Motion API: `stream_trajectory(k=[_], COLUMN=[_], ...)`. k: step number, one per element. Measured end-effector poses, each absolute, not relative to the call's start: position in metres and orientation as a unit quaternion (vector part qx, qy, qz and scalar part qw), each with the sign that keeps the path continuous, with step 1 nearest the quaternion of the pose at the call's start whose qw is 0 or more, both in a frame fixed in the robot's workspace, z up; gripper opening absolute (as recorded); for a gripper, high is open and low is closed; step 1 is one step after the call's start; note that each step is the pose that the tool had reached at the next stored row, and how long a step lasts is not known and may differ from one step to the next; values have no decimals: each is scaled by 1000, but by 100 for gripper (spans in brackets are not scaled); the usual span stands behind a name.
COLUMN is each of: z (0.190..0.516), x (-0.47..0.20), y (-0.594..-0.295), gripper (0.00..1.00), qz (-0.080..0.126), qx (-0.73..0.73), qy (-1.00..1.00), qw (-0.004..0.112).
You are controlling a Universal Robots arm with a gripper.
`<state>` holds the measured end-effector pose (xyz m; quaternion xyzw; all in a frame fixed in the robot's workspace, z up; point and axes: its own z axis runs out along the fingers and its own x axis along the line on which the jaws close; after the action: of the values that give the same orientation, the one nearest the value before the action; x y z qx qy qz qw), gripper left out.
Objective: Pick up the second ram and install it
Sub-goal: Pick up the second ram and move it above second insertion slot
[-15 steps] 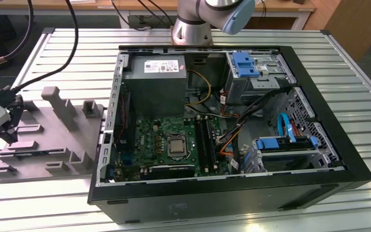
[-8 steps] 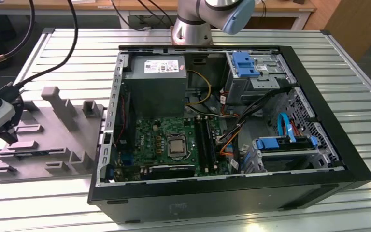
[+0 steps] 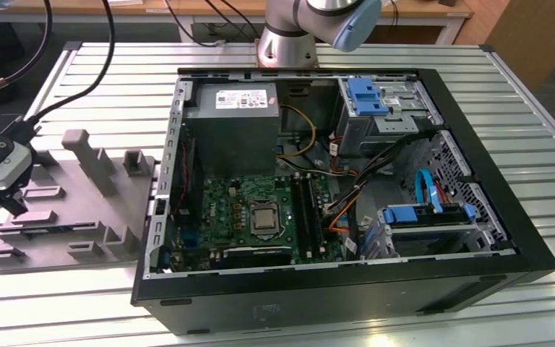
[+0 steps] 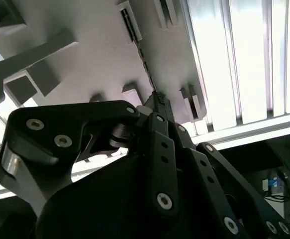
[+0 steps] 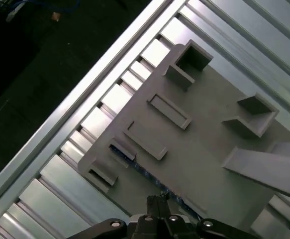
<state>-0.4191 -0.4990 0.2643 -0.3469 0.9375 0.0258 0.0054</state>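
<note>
Exterior view: we see the gripper (image 3: pixel 12 206) low over the grey tray (image 3: pixel 104 217), with the open computer case (image 3: pixel 355 282) right next to it, to the right of the tray. In both wrist views the second ram (image 4: pixel 142 59) (image 5: pixel 135 167) lies edge-on in a tray slot, running straight out from our fingertips (image 4: pixel 159 107), which are drawn narrow and pinch its near end.

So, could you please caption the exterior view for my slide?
Gripper at the grey moulded tray beside the open computer case.
</note>
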Motion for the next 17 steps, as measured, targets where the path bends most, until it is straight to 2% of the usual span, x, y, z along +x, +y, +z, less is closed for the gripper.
stream_trajectory(k=[17], z=[260], x=[-419], y=[-499], gripper=[11], qz=[26], qx=[-487], qy=[873], qw=[1])
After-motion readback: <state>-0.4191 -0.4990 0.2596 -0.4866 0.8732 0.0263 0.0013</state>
